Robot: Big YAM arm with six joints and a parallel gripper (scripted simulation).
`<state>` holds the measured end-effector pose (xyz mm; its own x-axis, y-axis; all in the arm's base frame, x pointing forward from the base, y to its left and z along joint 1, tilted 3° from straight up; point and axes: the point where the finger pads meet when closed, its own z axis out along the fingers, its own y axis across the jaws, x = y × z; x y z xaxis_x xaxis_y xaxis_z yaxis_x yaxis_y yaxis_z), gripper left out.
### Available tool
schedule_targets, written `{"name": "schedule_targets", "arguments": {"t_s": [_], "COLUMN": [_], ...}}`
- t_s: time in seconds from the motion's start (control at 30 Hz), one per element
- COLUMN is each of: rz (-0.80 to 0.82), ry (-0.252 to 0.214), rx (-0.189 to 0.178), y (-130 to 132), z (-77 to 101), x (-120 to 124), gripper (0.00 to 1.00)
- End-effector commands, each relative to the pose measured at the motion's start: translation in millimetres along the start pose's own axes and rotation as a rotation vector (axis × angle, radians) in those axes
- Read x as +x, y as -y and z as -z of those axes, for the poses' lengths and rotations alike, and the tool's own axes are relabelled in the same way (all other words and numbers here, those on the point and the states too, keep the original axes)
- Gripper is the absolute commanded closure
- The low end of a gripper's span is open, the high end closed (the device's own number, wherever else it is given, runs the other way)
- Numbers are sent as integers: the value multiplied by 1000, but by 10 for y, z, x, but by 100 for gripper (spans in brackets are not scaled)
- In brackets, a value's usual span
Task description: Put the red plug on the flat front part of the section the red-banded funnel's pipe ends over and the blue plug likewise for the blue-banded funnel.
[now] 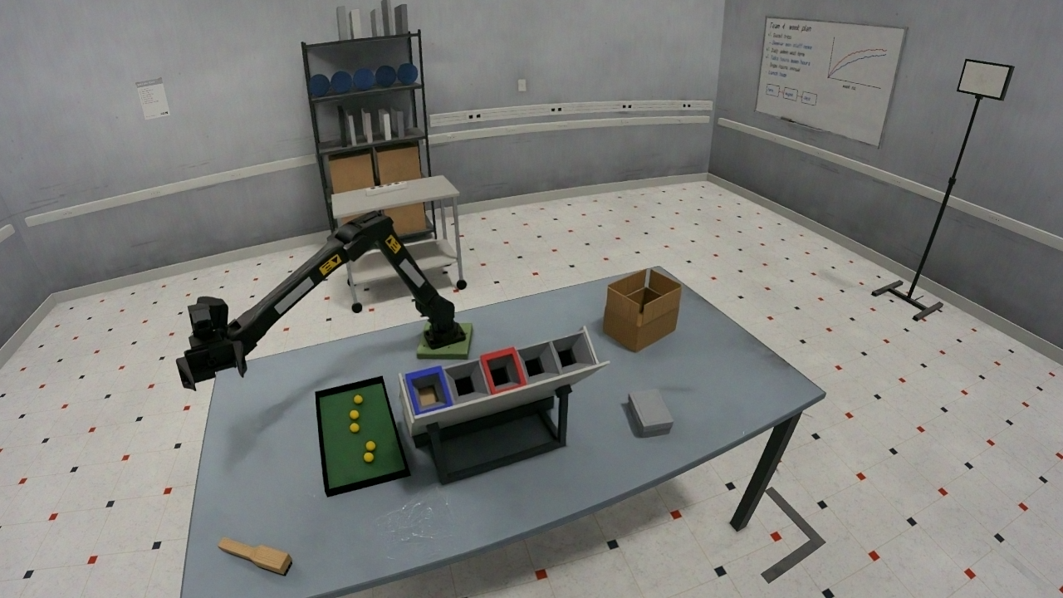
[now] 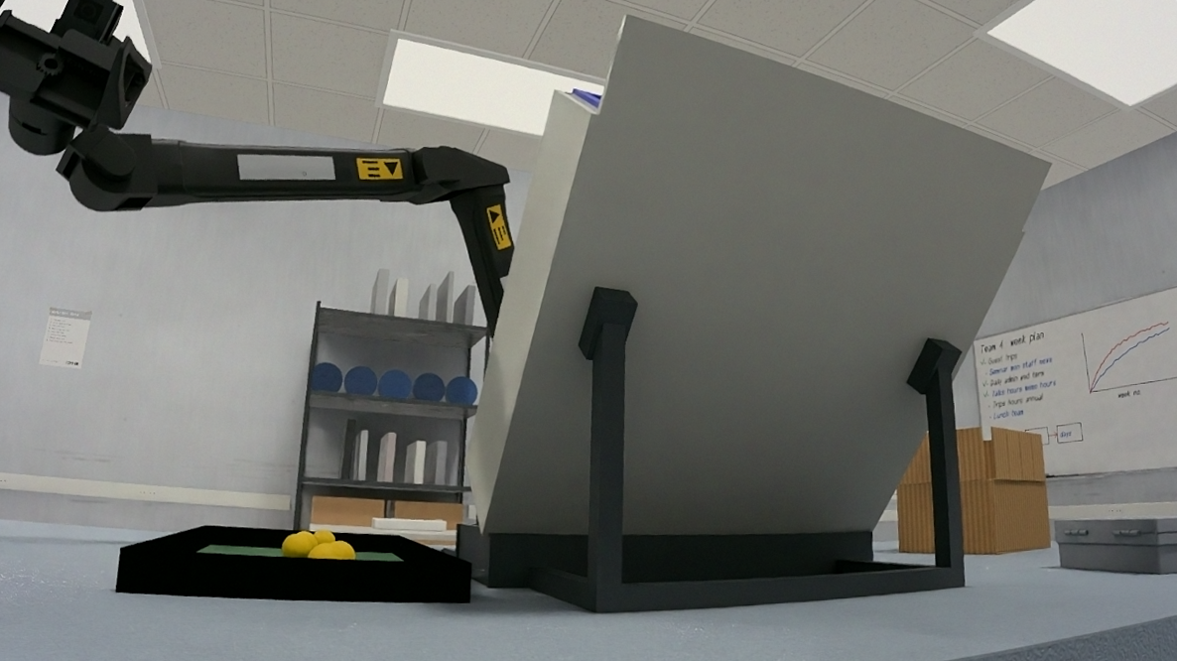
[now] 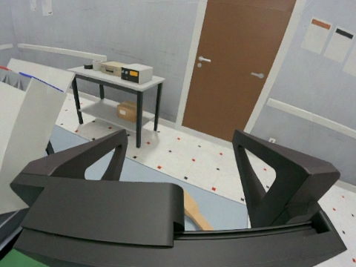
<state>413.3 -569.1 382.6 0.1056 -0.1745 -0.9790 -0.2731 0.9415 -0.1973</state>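
Note:
My gripper (image 1: 213,374) (image 3: 179,135) is open and empty. It hangs in the air over the table's back left corner, well left of the marble tray. A black tray (image 1: 320,446) (image 2: 274,578) with a green floor holds several yellow marbles (image 1: 354,427) (image 2: 318,546). To its right a row of funnels tops a slanted white cover (image 1: 482,405) (image 2: 752,321) on a black stand. The blue-banded funnel (image 1: 423,370) is at the left end and shows something tan inside. The red-banded funnel (image 1: 497,353) is third from the left. The sections under the cover are hidden. I see no red or blue plug.
A cardboard box (image 1: 641,308) (image 2: 973,490) stands at the table's back right. A grey case (image 1: 650,411) (image 2: 1135,543) lies right of the stand. A wooden block with a handle (image 1: 254,555) (image 3: 196,215) lies at the front left corner. The arm's base (image 1: 444,338) sits behind the funnels.

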Motion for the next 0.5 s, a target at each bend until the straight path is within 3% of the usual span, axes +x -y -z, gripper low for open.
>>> {"name": "schedule_targets", "arguments": {"t_s": [0.0, 0.13, 0.47], "rz": [77, 77, 53], "ry": [6, 6, 6], "rx": [0, 0, 0], "y": [120, 159, 160], "z": [-9, -14, -11], "x": [-693, -957, -973], "gripper": [0, 0, 0]}}
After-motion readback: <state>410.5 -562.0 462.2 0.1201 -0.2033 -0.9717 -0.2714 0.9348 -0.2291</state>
